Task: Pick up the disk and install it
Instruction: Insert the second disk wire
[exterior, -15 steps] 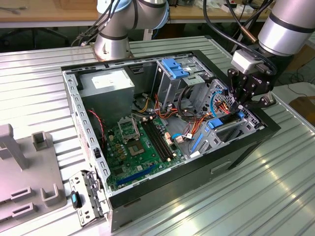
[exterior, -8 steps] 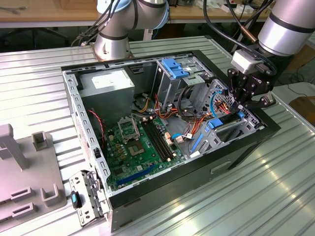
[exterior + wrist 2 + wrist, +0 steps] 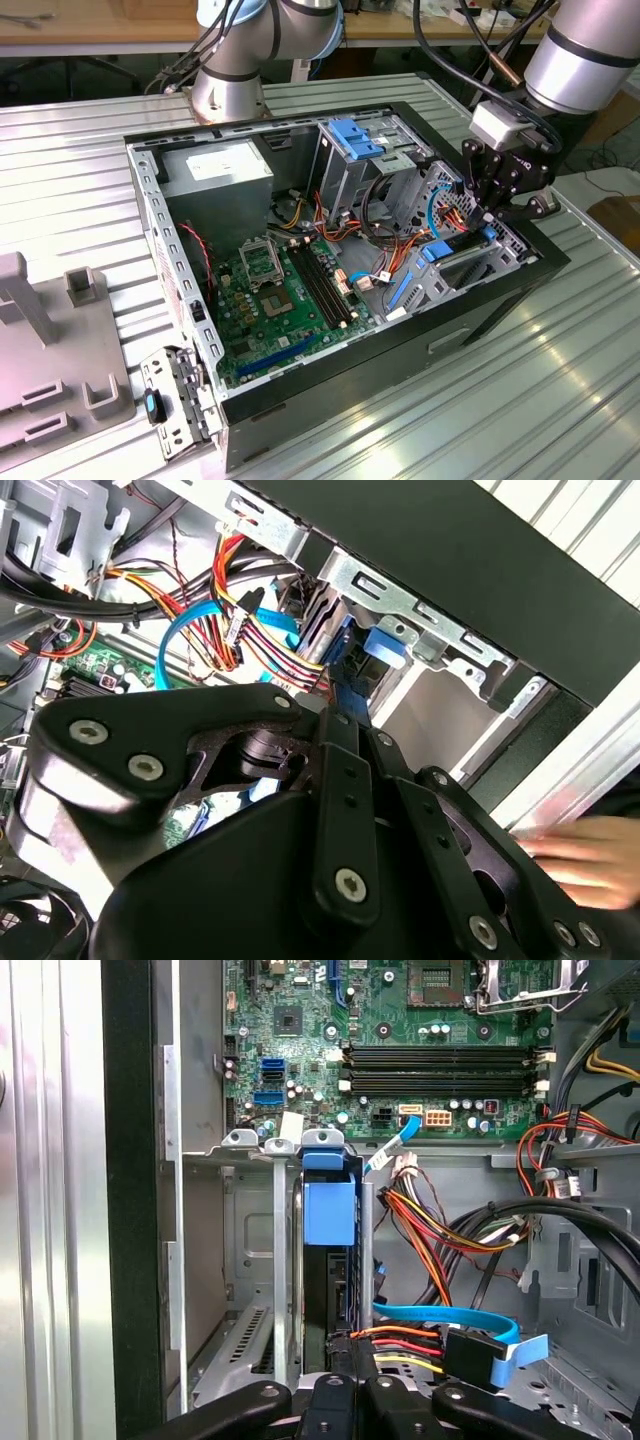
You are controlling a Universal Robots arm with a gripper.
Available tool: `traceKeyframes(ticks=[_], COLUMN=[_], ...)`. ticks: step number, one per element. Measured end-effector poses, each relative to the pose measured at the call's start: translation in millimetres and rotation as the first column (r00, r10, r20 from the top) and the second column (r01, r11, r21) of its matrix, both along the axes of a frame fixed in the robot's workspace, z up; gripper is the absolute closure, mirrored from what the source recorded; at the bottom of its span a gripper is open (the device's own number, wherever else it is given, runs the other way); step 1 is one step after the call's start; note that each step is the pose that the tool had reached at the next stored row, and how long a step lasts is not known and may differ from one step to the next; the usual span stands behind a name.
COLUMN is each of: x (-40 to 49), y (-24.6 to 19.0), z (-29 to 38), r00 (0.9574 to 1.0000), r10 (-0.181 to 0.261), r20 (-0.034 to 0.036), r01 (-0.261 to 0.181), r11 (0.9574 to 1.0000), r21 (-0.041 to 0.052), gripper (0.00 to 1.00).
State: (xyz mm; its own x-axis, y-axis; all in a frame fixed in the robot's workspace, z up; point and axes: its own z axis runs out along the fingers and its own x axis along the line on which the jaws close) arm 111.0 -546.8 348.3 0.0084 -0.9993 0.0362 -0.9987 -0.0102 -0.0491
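Ribbed metal bench carries open black computer case. Black gripper at drive bay; blue-railed dark disk stands upright in slot. Fingertips hidden, gripper shut.

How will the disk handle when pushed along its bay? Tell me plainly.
Likely stiff: the disk is a flat slab in a blue carrier, standing on edge between metal rails. It probably slides straight but may bind if tilted. The loose cables beside it could snag.

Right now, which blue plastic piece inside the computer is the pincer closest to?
The blue-framed dark disk in the bay at the case's front, under the pincer; not the blue bracket atop the grey cage.
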Motion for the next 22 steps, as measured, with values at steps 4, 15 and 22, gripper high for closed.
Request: traceKeyframes(ticks=[4, 15, 22], x=[-0.5, -0.5, -3.9], y=[0.0, 1.4, 10.6], z=[0.0, 34.2, 45.7], r00=[1.0, 1.0, 1.0], r10=[0.0, 0.0, 0.003], r20=[0.0031, 0.0031, -0.0015], r01=[0.0, 0.0, -0.003], r11=[1.0, 1.0, 0.9999], r21=[-0.0032, -0.0032, -0.0102], gripper=[0.89, 0.89, 0.89])
